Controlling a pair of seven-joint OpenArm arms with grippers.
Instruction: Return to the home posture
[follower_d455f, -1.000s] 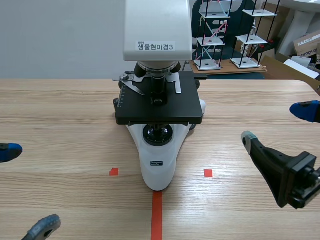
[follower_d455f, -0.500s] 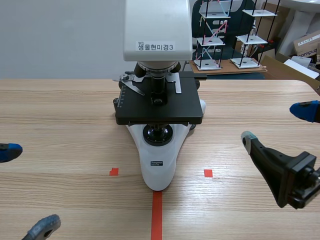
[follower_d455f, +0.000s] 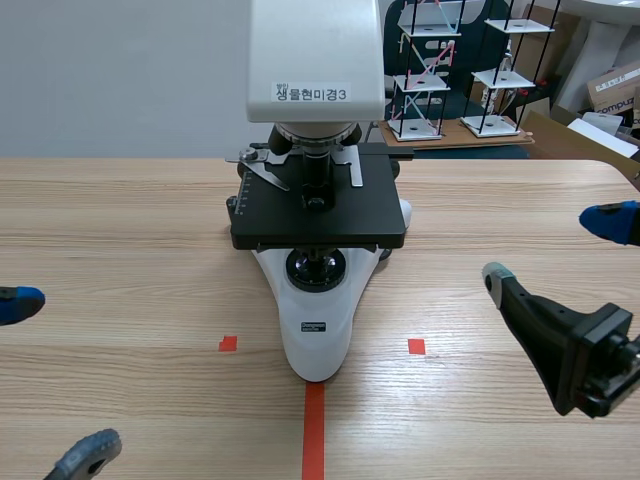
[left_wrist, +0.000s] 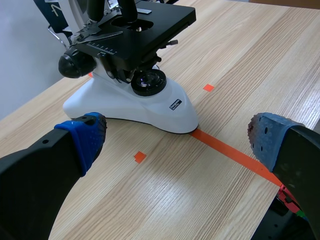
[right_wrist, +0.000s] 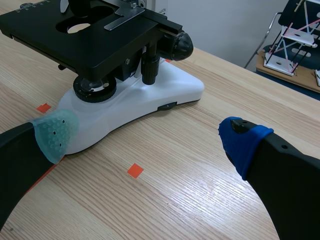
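Wood-grain counter (follower_d455f: 120, 220), microscope (follower_d455f: 318, 300) centred; left end effector (follower_d455f: 52, 378) at 8 o'clock, right end effector (follower_d455f: 552, 248) at 3 o'clock, both spread, empty, well clear, so home posture looks essentially reached.

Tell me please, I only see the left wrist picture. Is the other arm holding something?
Observer: No. The right gripper is open, with nothing between its pads. It is off to the side of the microscope.
Operator: What's on top of the microscope? My picture cuts it off.
Observer: A big white head with a label stuck on its front.
Operator: I see one black knob. Is there one on the other side too?
Observer: Yes, a second black knob sticks out on the side facing the right arm.
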